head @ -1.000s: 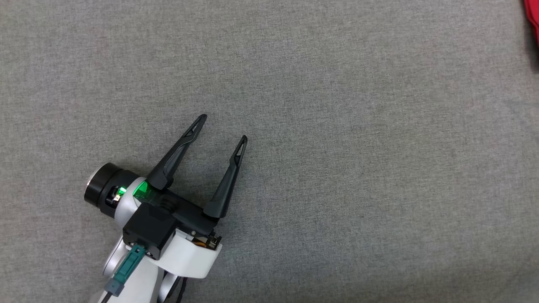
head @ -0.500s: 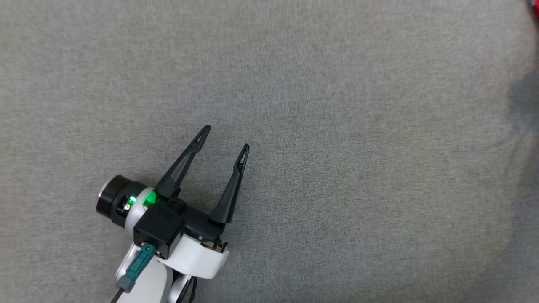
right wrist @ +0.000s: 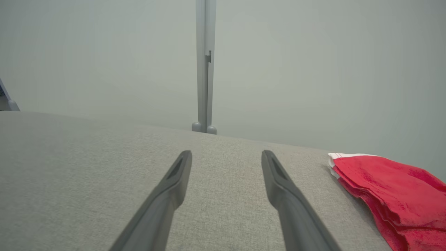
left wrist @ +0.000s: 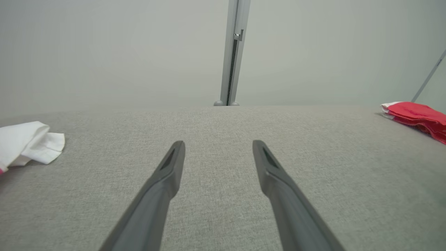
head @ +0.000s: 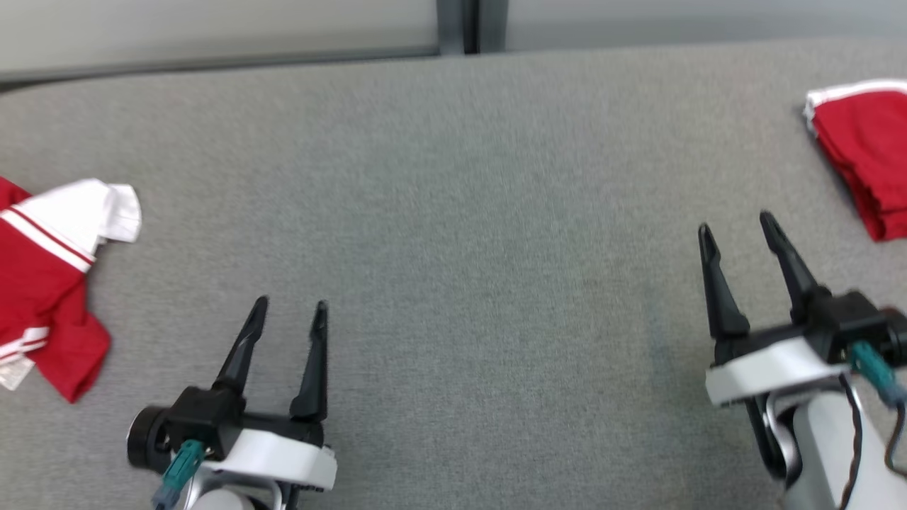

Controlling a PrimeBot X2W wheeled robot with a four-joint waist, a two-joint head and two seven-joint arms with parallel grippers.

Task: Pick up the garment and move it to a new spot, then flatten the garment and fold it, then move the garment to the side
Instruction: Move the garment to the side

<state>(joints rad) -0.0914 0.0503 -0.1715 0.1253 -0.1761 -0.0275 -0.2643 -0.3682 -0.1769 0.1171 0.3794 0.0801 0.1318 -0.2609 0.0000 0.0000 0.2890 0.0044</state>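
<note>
A folded red garment with a white edge point(head: 861, 152) lies at the far right of the grey table point(head: 460, 212). It also shows as the red garment point(right wrist: 386, 188) in the right wrist view and the red garment point(left wrist: 416, 116) in the left wrist view. A crumpled red and white garment point(head: 49, 283) lies at the left edge; its white part point(left wrist: 29, 143) appears in the left wrist view. My left gripper point(head: 292, 304) point(left wrist: 218, 143) is open and empty at the lower left. My right gripper point(head: 735, 223) point(right wrist: 226, 152) is open and empty, left of the folded garment.
The table's far edge runs along the top of the head view, with a pale wall behind it. A grey vertical post point(head: 460, 25) point(left wrist: 231, 52) point(right wrist: 205, 66) stands at that edge. Bare grey fabric stretches between the two grippers.
The head camera has moved, so the whole picture shifted: the far edge, both garments and the right gripper have come into view. The left gripper now points straight up instead of up-right.
</note>
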